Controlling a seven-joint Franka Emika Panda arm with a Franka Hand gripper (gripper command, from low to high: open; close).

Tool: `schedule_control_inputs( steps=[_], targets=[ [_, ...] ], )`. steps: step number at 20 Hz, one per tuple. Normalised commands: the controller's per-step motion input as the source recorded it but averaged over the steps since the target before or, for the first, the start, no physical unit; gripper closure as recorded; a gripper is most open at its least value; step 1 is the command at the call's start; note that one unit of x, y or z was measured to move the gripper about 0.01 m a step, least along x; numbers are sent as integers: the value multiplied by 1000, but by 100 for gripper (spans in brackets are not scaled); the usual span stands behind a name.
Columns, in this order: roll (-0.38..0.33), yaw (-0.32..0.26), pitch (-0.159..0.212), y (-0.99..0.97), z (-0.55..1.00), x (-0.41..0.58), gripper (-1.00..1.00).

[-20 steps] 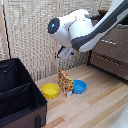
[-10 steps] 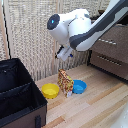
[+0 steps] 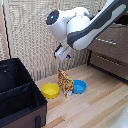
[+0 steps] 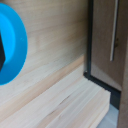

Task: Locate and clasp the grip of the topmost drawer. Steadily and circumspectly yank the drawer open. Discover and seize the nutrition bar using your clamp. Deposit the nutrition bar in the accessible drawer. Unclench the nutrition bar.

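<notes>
Arm: the white robot arm [image 3: 82, 27] enters from the upper right of the exterior frame and bends down toward centre.
Gripper: the gripper [image 3: 63, 53] hangs at centre frame, above the floor items and apart from all of them.
Jaws: too small and blurred to read in the exterior view, and no fingers are identifiable in the wrist view; open or closed cannot be told.
Dresser: the dark brown dresser [image 3: 112, 52] occupies the right edge of the exterior frame, well apart from the gripper.
Top drawer: the top drawer [image 3: 114, 40] appears flush with the dresser front, so judged not yet opened; partly hidden behind the arm.
Handle: a silver bar handle [image 4: 114, 31] shows at the upper right of the wrist frame; which drawer it belongs to cannot be told. Its long axis runs along the drawer front.
Snack bar: the snack bar [image 3: 65, 82] stands upright on the wooden floor, just below the gripper in the exterior frame, between the yellow bowl [image 3: 50, 90] and the blue bowl [image 3: 79, 87], near both.
Key relation: the top drawer lies to the right of the jaws in the exterior frame.
Step in hand: judged as the approach to the handle; the grasp is not yet made.
Other item: a black crate [image 3: 17, 97] fills the lower left.
</notes>
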Motion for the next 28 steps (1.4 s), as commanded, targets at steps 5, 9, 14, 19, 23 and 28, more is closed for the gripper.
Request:
schedule_control_inputs(
  steps=[5,9,14,19,23,28],
  targets=[
    [325,-253,79,98,51,95,-100],
    [316,-245,73,113,69,136,-100],
    [311,-251,66,105,81,129,-100],
    [270,-248,40,90,151,187,-100],
    [205,-230,20,66,224,306,-100],
    [129,-206,36,30,243,487,-100]
  ],
)
